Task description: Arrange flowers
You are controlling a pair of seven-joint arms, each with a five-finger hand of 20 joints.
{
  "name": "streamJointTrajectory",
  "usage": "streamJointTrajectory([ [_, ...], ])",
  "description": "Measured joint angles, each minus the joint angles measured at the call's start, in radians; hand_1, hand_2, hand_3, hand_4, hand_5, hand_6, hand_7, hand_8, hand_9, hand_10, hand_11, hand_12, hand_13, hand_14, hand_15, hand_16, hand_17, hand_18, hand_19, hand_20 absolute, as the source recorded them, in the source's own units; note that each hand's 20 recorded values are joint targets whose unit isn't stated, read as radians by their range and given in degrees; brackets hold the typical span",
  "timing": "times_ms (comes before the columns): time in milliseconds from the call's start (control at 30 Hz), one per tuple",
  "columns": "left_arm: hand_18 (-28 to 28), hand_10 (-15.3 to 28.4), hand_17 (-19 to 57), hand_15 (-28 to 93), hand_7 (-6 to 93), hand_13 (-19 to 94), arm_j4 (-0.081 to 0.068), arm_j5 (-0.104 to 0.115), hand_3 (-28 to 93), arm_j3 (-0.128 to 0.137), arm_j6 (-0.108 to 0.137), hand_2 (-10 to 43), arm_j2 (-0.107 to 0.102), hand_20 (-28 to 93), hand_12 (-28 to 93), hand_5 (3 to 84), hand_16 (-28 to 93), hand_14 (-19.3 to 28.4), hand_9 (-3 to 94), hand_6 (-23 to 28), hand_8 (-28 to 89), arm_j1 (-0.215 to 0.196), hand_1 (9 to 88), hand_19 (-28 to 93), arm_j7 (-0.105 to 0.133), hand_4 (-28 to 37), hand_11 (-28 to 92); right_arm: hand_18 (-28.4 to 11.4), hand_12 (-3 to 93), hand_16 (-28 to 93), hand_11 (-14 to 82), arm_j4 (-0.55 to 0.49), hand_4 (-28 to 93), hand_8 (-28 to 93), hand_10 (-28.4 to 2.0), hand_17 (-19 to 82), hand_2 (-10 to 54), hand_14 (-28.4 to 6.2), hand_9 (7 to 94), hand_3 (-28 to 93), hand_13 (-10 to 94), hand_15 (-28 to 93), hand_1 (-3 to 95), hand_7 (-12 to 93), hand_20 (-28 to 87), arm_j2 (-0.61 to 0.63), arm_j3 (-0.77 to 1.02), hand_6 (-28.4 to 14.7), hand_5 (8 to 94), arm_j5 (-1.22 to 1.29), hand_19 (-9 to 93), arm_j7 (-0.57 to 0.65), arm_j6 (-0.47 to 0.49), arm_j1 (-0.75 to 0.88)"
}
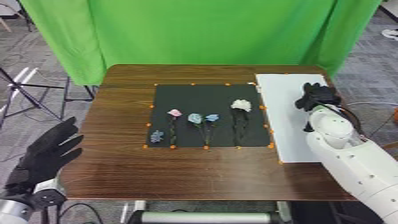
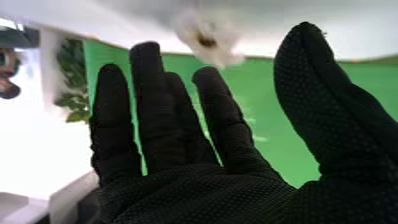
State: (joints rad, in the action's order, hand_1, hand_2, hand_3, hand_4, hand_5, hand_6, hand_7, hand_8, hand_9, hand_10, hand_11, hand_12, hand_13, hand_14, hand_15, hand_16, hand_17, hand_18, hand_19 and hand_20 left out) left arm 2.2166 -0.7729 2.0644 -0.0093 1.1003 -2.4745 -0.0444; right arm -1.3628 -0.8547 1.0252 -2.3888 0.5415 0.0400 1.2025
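Open right robot hand [image 1: 317,96] moves over the white sheet

The right robot hand is over the white sheet [image 1: 289,117] on the tabletop [image 1: 209,182], its fingers extended and gripping nothing. The left robot hand [image 1: 40,156] is also open, off by the tabletop's left edge. On the black mat [image 1: 222,94] lie a small blue-gray sprig [image 1: 157,136], a pink flower [image 1: 174,113], blue flowers [image 1: 195,118] and a white flower [image 1: 241,105]. A blurred pale bloom [image 2: 210,37] shows beyond the fingers in the right wrist view; whether it is the white flower is unclear. The step looks like a reach for the next flower; next calls for a gentle pinch on a stem, sparing the petals.
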Motion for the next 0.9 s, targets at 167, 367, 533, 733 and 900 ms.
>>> streamJointTrajectory([
  [167,18.1,9.3,-12.5,18,19.8,13,0.000,0.000,71,0.000,0.000,2.1,0.000,9,17,21.2,5,12.5,17.6,0.4,-10,0.000,24.6,37,-0.001,-28.3,13,-12.5,33.4,29,32.5,0.028,-28,-6,-10.1,35,-9.5,-2.2,59.1,83,72,31,43.2,51,33,-0.003,0.004,-2.6,49.0,0.022,75,-0.015,-0.031,-0.001],
  [367,18.2,9.3,-12.5,18,19.8,13,0.000,0.000,70,0.000,0.000,2.3,0.001,9,17,21.2,5,12.5,17.7,0.4,-10,0.000,24.7,37,-0.002,-28.3,13,-16.6,48.9,37,23.6,0.054,-28,-2,-6.1,42,-9.5,-0.3,81.7,80,87,38,55.3,53,44,0.000,-0.010,0.0,67.8,0.025,85,-0.096,-0.224,0.007],
  [533,18.2,9.3,-12.5,18,19.6,13,0.000,0.000,71,0.000,-0.001,2.3,0.002,9,18,21.2,5,12.5,17.6,0.4,-10,0.001,24.7,37,-0.004,-28.3,13,-16.9,49.3,37,23.2,0.021,-28,-4,-5.9,43,-9.5,-0.3,83.1,80,88,39,55.6,53,45,0.000,0.003,-0.6,69.9,0.030,86,-0.119,-0.221,0.037],
  [733,18.1,9.3,-12.5,19,19.6,13,0.000,0.000,71,0.000,-0.002,2.3,0.002,9,18,21.2,5,12.6,17.7,0.4,-10,0.000,24.7,37,-0.005,-28.3,13,-17.1,50.1,38,23.2,-0.162,-28,-4,-6.0,43,-9.5,-0.2,83.5,81,88,39,55.3,52,45,0.014,0.092,-0.7,70.2,0.072,86,-0.145,-0.216,0.154],
  [900,18.2,9.3,-12.5,19,19.7,13,0.000,0.000,70,0.001,-0.002,2.3,0.003,9,18,21.2,5,12.5,17.6,0.4,-10,-0.001,24.7,37,-0.006,-28.3,13,-17.1,51.0,38,24.0,-0.256,-28,-3,-5.8,43,-9.5,-0.5,83.6,82,88,42,55.2,52,46,0.018,0.093,-0.8,70.3,0.040,86,-0.177,-0.277,0.217],
])
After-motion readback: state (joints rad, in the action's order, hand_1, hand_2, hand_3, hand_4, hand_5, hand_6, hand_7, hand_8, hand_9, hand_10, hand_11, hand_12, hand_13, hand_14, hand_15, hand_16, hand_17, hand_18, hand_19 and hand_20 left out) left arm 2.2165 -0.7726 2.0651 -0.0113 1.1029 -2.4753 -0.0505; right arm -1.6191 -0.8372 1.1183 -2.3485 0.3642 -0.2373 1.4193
